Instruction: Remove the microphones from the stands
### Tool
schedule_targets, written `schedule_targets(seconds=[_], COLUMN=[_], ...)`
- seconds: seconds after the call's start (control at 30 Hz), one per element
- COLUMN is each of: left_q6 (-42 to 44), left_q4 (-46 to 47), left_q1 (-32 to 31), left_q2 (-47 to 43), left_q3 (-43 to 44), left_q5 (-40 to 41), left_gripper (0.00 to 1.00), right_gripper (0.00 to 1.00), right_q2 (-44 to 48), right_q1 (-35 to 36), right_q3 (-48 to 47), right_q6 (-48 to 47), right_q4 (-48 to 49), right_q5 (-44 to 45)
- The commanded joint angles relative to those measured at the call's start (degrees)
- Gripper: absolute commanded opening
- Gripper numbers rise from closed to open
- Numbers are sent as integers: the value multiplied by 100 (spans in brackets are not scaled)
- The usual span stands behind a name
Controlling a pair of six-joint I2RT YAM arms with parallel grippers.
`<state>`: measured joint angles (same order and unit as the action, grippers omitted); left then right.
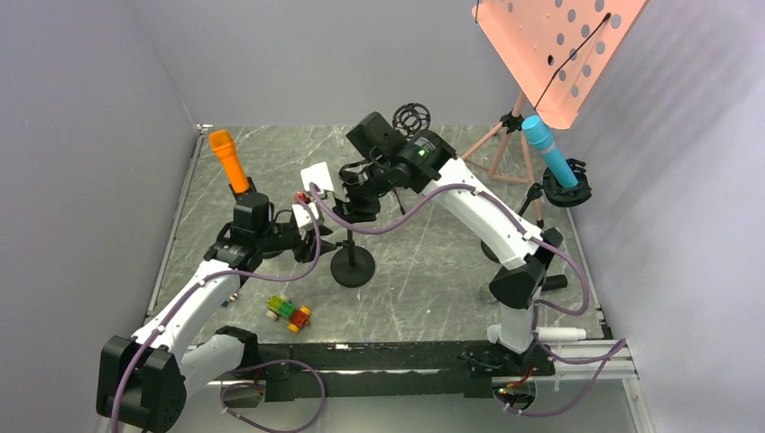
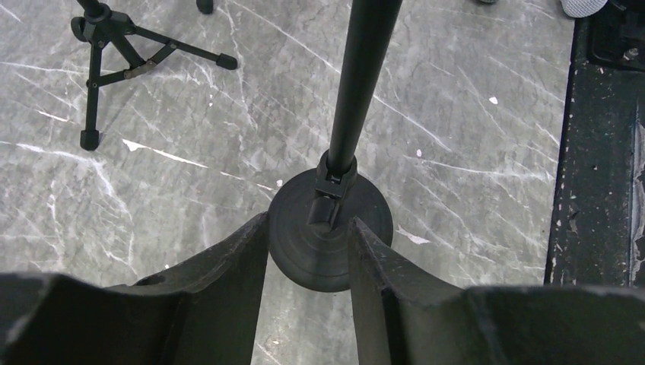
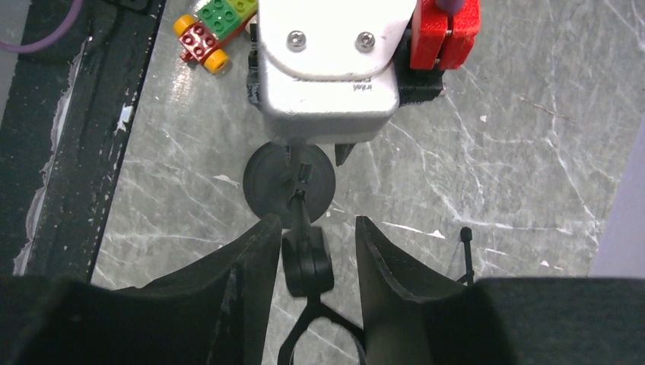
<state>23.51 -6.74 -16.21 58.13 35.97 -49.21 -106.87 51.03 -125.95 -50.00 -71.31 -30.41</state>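
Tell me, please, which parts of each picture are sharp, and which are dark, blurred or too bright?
Top external: even soft light, faint shadows; the pink perforated panel looks washed out. Left wrist: stand base and pole sharp; the near fingers dark, with little detail. Right wrist: white housing bright, toy blocks sharp, the clip between the fingers slightly soft.

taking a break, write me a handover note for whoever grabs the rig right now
Left gripper: open, fingers facing the pole of the round-base stand, not touching it.
Right gripper: open, straddling the black clip atop that stand.
Blue microphone sits in its tripod mount, far right.
Orange microphone stands upright behind the left arm, support hidden.
Done: no microphone is in either gripper.
Left: grip the microphone and pull it off its stand.
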Motion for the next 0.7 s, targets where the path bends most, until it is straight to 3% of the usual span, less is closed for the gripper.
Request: schedule_targets(seconds=[0.0, 0.13, 0.3, 0.53, 0.67], left_q6=[401, 716, 1103, 506, 248], left_q4=[81, 220, 37, 423, 628], left_q1=[4, 42, 65, 58, 23], left_q2=[79, 383, 698, 805, 829], left_q3=[-1, -3, 224, 160, 71], left_q5=[-328, -416, -1056, -1395, -1490], left_gripper=[45, 42, 39, 32, 21], right_gripper=[42, 33, 31, 29, 28], right_q2=[-93, -29, -59, -114, -134], right_q1=[81, 83, 75, 76, 79], right_q3=[-249, -159, -185, -96, -96], right_q6=[-22, -161, -164, -17, -20], right_q4=[116, 50, -48, 45, 34], right_q5=[132, 298, 462, 604, 652])
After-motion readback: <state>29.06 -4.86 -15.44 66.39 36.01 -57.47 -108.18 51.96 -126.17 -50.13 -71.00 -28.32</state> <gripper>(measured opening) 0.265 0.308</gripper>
